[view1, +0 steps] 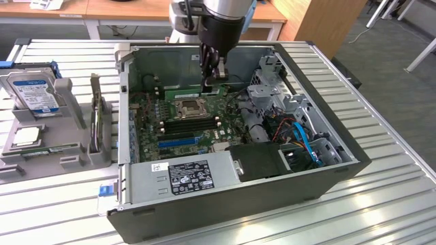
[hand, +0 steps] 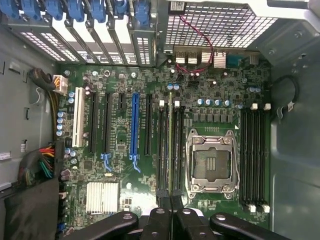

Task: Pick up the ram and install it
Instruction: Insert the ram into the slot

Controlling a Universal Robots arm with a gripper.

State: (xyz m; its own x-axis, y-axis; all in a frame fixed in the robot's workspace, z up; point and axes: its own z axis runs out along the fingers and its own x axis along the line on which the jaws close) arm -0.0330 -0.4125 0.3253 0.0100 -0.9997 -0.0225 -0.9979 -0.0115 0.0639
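Jaws were clenched on the ram (view1: 187,95) (hand: 171,150). Slatted tabletop (view1: 381,214) carried an open computer case (view1: 238,206); motherboard (view1: 225,109) lay inside. Ram stood on edge, lined up along black memory slots (hand: 162,145) just beside the empty CPU socket (hand: 211,162); whether it touched a slot could not be told.

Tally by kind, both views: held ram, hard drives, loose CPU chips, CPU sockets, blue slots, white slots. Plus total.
ram, held: 1
hard drive: 1
CPU chip: 1
CPU socket: 1
blue slot: 1
white slot: 1
Total: 6
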